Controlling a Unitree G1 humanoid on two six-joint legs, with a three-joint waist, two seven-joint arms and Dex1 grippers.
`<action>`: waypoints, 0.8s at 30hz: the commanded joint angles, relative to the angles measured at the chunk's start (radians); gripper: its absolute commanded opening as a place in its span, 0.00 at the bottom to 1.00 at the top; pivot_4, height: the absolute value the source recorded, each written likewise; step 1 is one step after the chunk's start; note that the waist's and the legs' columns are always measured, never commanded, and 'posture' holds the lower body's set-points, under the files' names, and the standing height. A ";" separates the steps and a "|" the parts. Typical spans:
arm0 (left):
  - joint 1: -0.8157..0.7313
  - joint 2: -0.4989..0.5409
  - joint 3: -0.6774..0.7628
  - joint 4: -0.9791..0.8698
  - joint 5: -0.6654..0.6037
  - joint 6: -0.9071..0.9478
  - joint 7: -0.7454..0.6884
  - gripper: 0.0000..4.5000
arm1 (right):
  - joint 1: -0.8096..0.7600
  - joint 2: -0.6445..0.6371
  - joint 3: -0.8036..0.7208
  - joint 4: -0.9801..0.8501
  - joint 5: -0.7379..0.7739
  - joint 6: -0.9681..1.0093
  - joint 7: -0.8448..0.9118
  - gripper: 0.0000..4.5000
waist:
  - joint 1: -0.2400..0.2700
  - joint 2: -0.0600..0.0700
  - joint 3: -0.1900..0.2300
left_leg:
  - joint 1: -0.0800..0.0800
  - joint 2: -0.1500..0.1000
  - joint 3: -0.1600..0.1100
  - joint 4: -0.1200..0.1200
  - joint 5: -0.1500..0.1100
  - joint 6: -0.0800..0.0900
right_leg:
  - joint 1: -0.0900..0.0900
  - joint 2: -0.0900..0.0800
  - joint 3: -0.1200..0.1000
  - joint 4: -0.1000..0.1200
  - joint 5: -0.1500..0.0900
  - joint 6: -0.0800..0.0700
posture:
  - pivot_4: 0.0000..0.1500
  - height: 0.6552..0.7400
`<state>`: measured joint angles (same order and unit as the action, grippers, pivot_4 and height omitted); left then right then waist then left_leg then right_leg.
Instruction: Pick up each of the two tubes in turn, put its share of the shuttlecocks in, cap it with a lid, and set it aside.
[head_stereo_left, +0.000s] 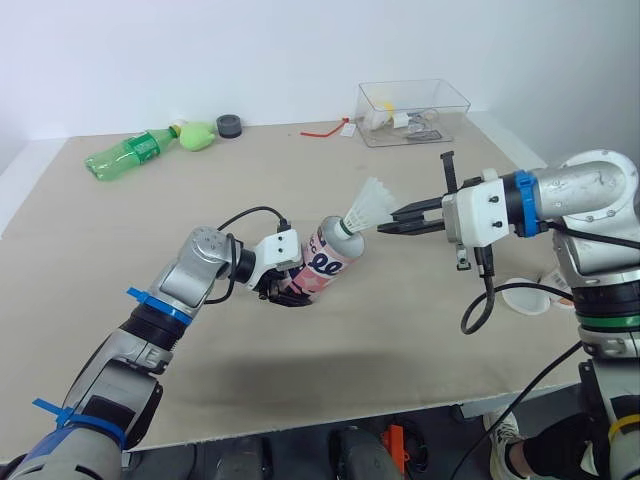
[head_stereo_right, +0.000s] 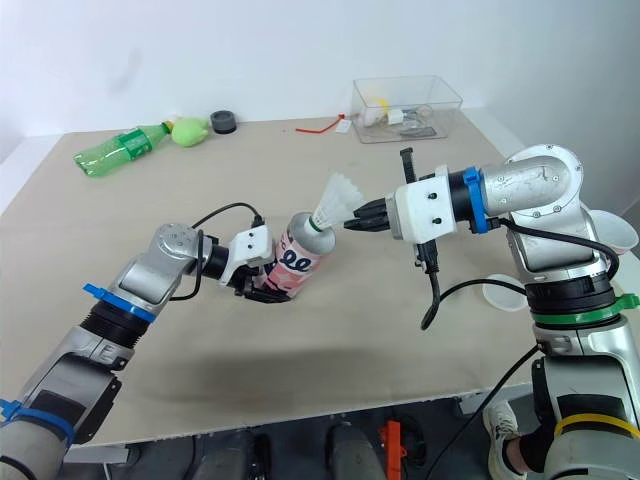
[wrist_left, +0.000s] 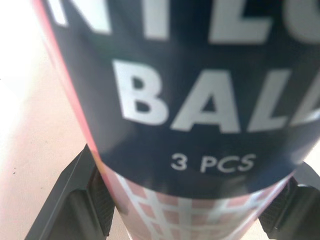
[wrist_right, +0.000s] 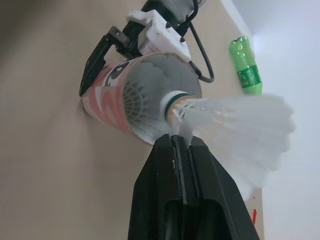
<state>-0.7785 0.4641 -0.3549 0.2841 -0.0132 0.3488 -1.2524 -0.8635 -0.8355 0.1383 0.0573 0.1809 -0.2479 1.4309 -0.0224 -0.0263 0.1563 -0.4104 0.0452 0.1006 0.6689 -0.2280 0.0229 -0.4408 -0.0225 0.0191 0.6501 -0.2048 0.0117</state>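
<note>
- Tilting toward the upper right, the tube (head_stereo_left: 325, 262) sat clamped in the left gripper (head_stereo_left: 284, 290).
- The right gripper (head_stereo_left: 385, 223) pinched a shuttlecock (head_stereo_left: 368, 207), cork-first at the tube's mouth.

a broad beige table (head_stereo_left: 200, 390) with a matte top spreads under soft, even light that leaves faint shadows on it, a plain white wall (head_stereo_left: 200, 50) rising behind its far edge and dark floor (head_stereo_left: 300, 455) below its near edge.
</note>
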 joint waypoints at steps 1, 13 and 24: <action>-0.010 0.001 0.000 0.005 -0.002 -0.004 0.001 0.69 | -0.017 -0.001 0.006 0.000 -0.002 -0.042 0.016 0.01 | 0.000 0.000 0.000 | 0.000 0.000 0.000 0.000 0.000 0.000 | 0.000 0.000 0.000 0.000 0.000 0.000 | 1.00 1.00; -0.014 -0.004 0.001 0.011 0.001 -0.004 0.006 0.69 | -0.015 0.067 0.059 0.056 -0.005 -0.088 0.014 0.40 | 0.000 0.000 0.000 | 0.000 0.000 0.000 0.000 0.000 0.000 | 0.000 0.000 0.001 0.000 0.001 0.001 | 1.00 1.00; -0.018 -0.002 -0.007 0.016 0.006 -0.013 -0.002 0.69 | -0.174 0.077 -0.049 0.018 0.223 0.363 -0.025 1.00 | 0.001 0.000 0.000 | 0.000 0.000 0.000 0.000 0.000 0.000 | 0.000 -0.001 0.000 0.000 0.002 -0.004 | 1.00 1.00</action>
<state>-0.7839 0.4552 -0.3555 0.2958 -0.0118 0.3452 -1.2517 -1.0052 -0.7434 0.1324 0.0556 0.3859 0.0803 1.4078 -0.0217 -0.0265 0.1564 -0.4105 0.0456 0.1007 0.6693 -0.2280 0.0229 -0.4409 -0.0230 0.0191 0.6504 -0.2035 0.0074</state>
